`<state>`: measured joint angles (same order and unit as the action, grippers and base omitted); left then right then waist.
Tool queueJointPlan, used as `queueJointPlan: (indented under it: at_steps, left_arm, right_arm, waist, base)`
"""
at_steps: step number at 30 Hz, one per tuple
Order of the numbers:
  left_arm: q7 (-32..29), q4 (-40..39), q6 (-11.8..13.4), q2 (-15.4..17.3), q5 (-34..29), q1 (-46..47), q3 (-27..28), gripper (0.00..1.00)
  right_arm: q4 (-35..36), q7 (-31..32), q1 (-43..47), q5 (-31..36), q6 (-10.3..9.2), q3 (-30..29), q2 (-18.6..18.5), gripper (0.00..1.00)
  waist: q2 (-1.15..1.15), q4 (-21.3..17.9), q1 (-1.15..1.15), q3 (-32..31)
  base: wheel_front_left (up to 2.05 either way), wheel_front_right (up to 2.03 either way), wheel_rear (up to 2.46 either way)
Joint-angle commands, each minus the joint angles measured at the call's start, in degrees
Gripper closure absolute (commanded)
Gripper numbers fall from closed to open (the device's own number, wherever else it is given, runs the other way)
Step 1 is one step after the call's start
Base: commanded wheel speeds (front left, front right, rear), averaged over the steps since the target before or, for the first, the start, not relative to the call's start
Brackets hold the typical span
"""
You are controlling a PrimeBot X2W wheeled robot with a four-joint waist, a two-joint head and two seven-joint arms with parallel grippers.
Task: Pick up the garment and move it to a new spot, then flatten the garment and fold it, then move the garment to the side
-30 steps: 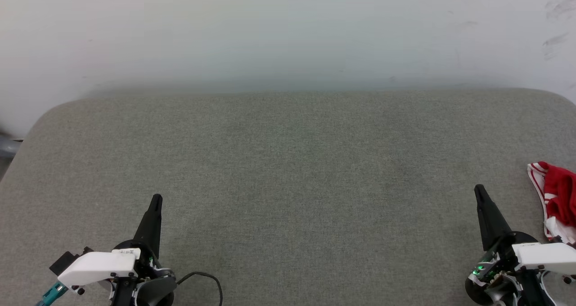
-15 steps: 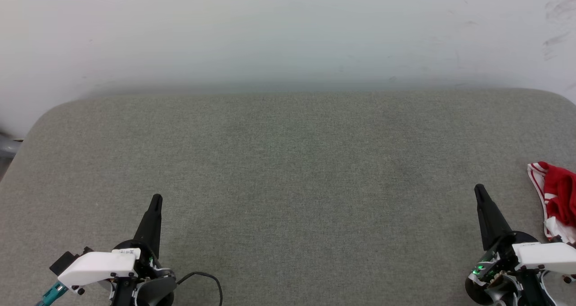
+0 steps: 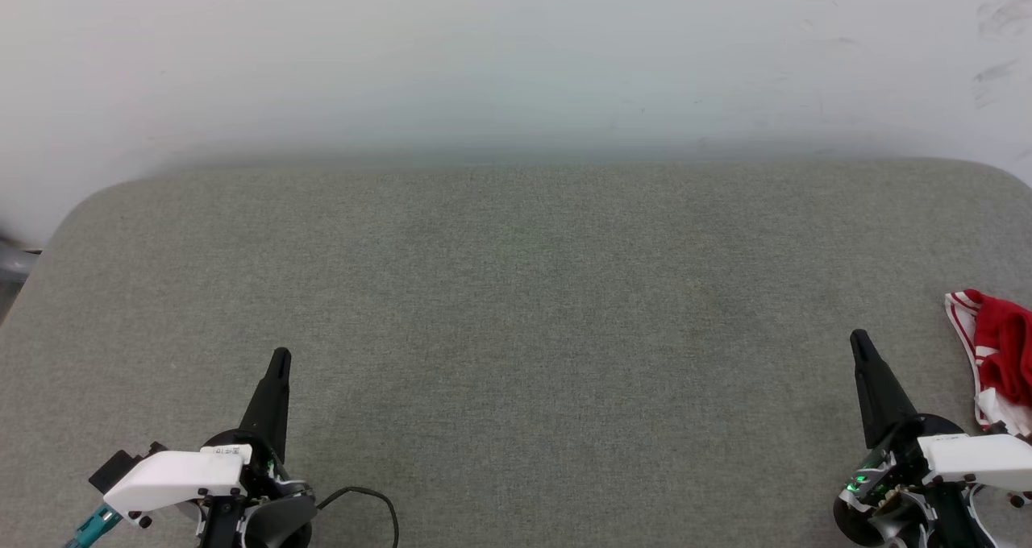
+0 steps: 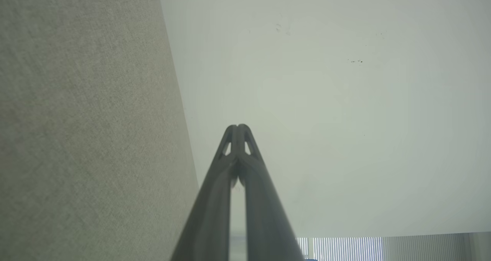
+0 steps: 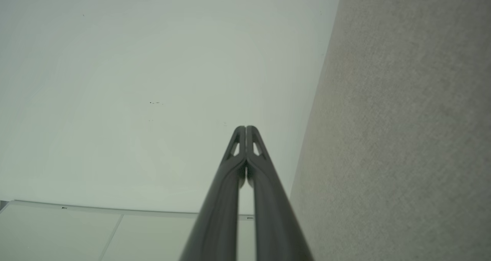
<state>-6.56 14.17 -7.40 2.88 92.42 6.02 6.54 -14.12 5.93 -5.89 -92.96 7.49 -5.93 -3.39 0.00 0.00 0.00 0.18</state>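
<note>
The garment [image 3: 1000,354], red with red-and-white striped trim and some white cloth, lies bunched at the right edge of the head view, cut off by the frame. My right gripper [image 3: 859,339] stands just left of it, apart from it, shut with nothing held. At the lower left my left gripper [image 3: 280,357] is shut and empty too, far from the garment. In the wrist views the left gripper [image 4: 238,126] and the right gripper [image 5: 245,127] show fingertips pressed together, pointing at a pale wall.
A wide grey fabric surface [image 3: 516,306] with rounded far corners spreads before me. A white wall [image 3: 516,56] rises behind it. A black cable [image 3: 371,496] loops beside the left wrist.
</note>
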Motion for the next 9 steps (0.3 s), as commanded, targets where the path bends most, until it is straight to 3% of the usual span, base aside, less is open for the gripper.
queueJointPlan:
  at_steps: [1,9]
  left_arm:
    - [-0.16,-0.20,-0.17,-0.08,-0.01,0.48,0.13,1.00]
    - [-0.16,-0.21,-0.18,-0.08,-0.01,0.48,0.13,1.00]
  right_arm:
    - [-0.08,0.26,-0.72,0.21,0.00,-0.07,0.16,1.00]
    - [-0.08,0.23,-0.73,0.23,0.00,-0.14,0.21,1.00]
  waist:
    - [0.00,0.00,0.00,0.00]
    - [0.00,0.00,0.00,0.00]
  base:
    - [0.00,0.00,0.00]
    - [0.00,0.00,0.00]
